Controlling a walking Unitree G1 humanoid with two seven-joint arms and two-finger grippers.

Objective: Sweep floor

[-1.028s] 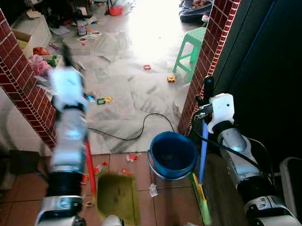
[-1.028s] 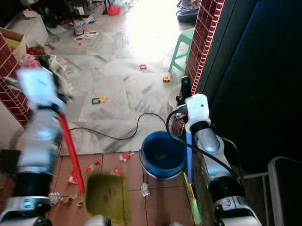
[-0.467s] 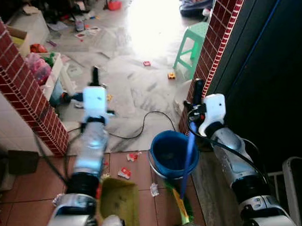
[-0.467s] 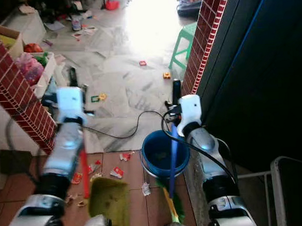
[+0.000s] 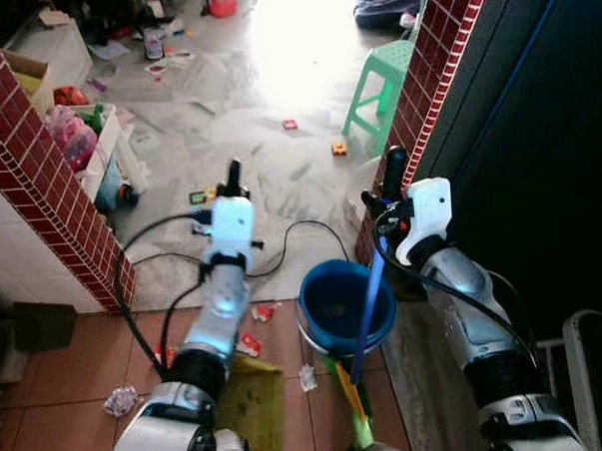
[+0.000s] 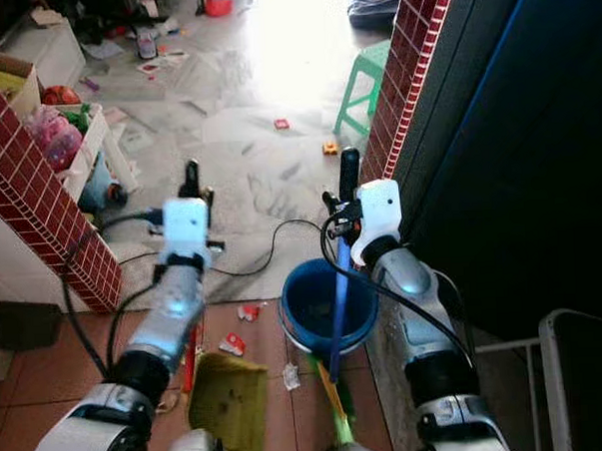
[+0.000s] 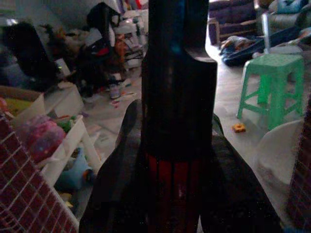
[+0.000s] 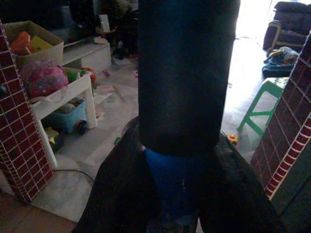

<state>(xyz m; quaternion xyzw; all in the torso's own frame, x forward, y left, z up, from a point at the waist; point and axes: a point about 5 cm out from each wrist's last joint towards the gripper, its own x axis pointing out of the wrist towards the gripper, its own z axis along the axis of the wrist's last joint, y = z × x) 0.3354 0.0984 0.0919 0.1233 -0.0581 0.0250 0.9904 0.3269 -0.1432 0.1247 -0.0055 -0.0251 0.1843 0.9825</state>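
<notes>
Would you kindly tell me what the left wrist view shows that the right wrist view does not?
Left wrist view: the left gripper shut on a red handle. Right wrist view: the right gripper shut on a blue handle. Both: the green stool, and a pink bag on the white shelf.

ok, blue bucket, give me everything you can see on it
The blue bucket is round, looks like plastic, and stands upright and open on the reddish tile floor, beside the brick pillar. A thin wire bail handle hangs along its front rim. The inside looks dark; contents cannot be made out. The blue broom handle, held in the right end effector, crosses in front of it. Litter scraps lie nearby.
</notes>
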